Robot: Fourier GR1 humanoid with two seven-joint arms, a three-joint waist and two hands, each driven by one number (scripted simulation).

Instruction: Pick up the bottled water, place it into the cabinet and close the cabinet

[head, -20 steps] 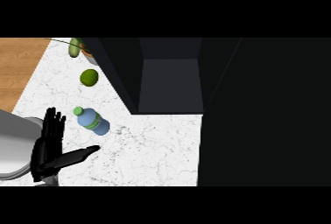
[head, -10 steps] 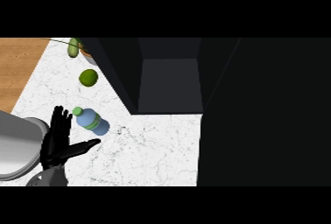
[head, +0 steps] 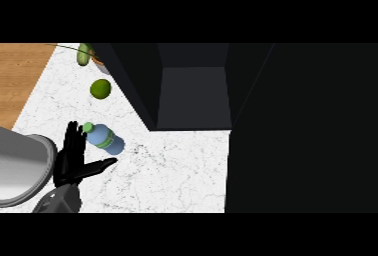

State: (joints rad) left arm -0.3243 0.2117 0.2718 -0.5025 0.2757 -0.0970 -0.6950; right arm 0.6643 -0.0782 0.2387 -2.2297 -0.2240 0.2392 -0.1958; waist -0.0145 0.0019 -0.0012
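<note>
1. Huge dark cabinet [head: 221, 90] hogging the whole top and right side, door swung open, nothing visible inside the compartment but a grey back wall
2. White marble-ish counter [head: 170, 170] spreading out below and to the left of the cabinet, black specks all over
3. Strip of wooden surface [head: 26, 75] way off to the cabinet's left, past the counter's edge
4. Big round grey rim, part of the robot's own arm, far left of the cabinet and lower down, partly cut off by the edge of the view
5. Left hand [head: 74, 160] poking up from the bottom, left of the cabinet and below its front corner. Fingers straight and spread upward, thumb sticking out sideways toward the cabinet. Not gripping anything
6. Bottled water [head: 105, 140] standing upright on the counter, left of the cabinet's lower corner, green cap end up, tucked in the gap between fingers and thumb. Fingertips right beside the cap, can't really tell if touching. Definitely not in the cabinet yet
7. Round green fruit, lime maybe [head: 100, 88], just left of the cabinet's side wall, well above the bottle
8. Long green veggie thing [head: 83, 54] up at the top, hard against the cabinet's upper left corner, half hidden
9. Right hand nowhere in view
</note>
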